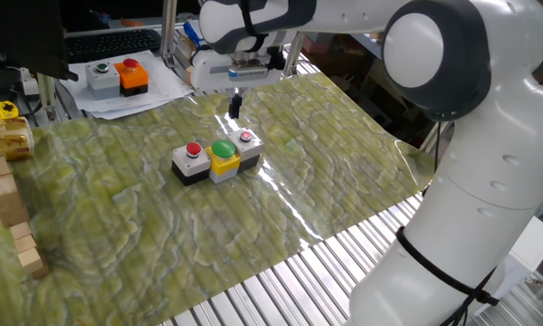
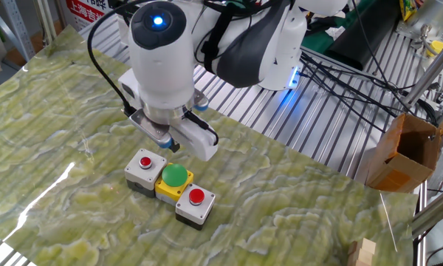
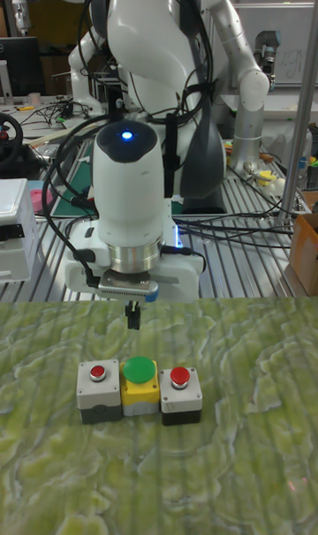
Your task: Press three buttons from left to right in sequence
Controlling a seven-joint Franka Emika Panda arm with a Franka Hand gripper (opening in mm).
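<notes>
Green marbled matting (image 1: 118,208) is covering the table, and sitting near its middle are the three buttons (image 1: 216,159), joined in one short row. From the tall fixed view they are reading left to right: grey box with red button (image 3: 98,385), yellow box with big green button (image 3: 140,381), light grey box with red button (image 3: 180,388). All three caps are showing clear, with nothing touching them.

And the white arm (image 2: 160,66) is reaching in over the row, with the gripper (image 3: 132,315) hanging above the boxes, pointing straight down, well clear of every button. In the tall view its dark tip is hovering above the yellow box. The fingers (image 1: 234,106) are appearing as one narrow dark tip in every view; they are pressed together.

Over at the far edge of the table, a separate grey box (image 1: 100,78) and an orange box (image 1: 132,76) are sitting side by side on a sheet of paper, well apart from the row. Wooden blocks (image 1: 9,217) are stacking up at the mat's left edge in that same view.
</notes>
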